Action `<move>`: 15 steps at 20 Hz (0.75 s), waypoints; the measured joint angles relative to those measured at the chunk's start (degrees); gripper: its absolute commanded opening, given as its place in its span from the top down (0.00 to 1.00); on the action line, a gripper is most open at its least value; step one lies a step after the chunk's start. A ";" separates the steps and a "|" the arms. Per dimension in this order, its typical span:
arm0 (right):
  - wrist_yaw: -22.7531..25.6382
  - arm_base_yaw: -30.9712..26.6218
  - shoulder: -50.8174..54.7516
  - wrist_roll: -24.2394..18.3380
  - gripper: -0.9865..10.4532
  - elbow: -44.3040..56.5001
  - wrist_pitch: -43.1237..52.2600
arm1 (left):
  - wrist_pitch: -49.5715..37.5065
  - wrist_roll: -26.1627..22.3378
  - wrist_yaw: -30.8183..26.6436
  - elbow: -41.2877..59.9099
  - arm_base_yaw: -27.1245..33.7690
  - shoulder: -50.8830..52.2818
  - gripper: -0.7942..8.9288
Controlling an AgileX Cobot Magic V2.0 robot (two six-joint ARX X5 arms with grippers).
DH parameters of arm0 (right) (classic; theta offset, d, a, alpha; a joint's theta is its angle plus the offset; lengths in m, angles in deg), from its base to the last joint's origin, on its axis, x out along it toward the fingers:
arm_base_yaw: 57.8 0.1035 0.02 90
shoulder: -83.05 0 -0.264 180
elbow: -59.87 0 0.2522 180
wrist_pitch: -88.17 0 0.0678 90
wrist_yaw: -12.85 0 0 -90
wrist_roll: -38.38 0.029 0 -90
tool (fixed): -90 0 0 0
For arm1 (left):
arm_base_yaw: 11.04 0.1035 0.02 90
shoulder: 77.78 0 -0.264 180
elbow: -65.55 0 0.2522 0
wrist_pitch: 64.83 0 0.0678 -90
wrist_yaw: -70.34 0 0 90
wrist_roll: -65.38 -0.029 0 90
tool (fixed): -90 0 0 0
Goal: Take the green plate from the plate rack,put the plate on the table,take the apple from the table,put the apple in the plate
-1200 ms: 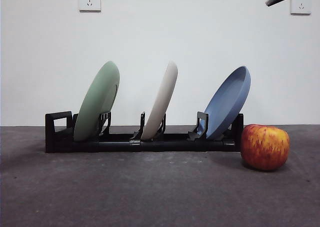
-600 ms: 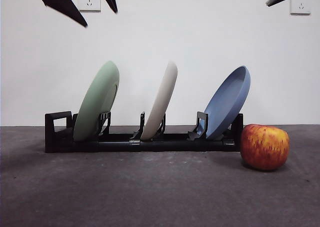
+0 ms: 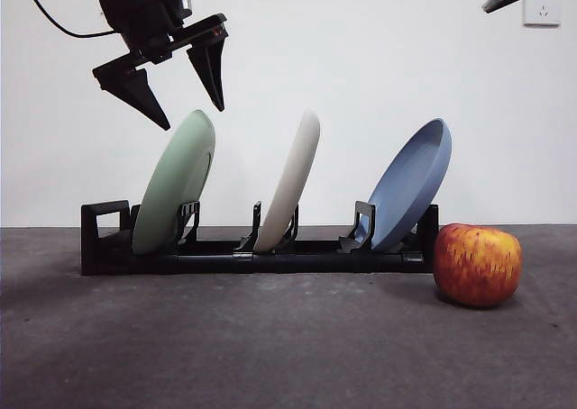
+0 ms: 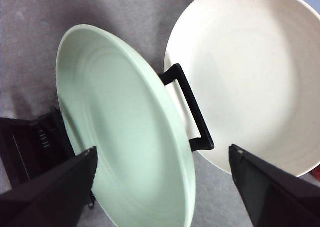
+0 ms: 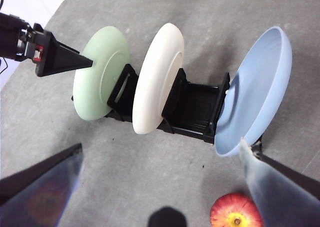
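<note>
Your left gripper sits in the upper left of the front view, its two black fingers spread wide and pointing down just above the top rim of the green plate, not touching it. In the left wrist view those open fingers straddle the green plate's edge, with the white plate close behind it. The green plate stands tilted in the slot at the handle end of the black rack, at the left of the front view; the white plate leans in the middle slot and the blue plate in the slot at the right. The rack rests on the grey desk. The apple stands on the desk at the lower right of the front view, just beside the rack's right end. Your right gripper waits high above the desk, its fingers open and holding nothing.
</note>
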 measured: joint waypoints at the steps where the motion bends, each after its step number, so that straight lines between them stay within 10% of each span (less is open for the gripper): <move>1: 0.00 0.00 0.00 -0.02 0.34 0.00 -0.13 | -0.42 0.00 0.00 0.00 -0.04 0.00 0.61; 5: 0.00 0.00 0.00 -0.02 0.34 -0.02 -0.55 | -0.76 0.00 0.00 0.00 -0.09 0.00 0.93; 15: 0.00 0.00 0.00 -0.02 0.34 -0.02 -1.11 | -0.83 0.63 1.36 -0.09 -0.70 0.00 0.93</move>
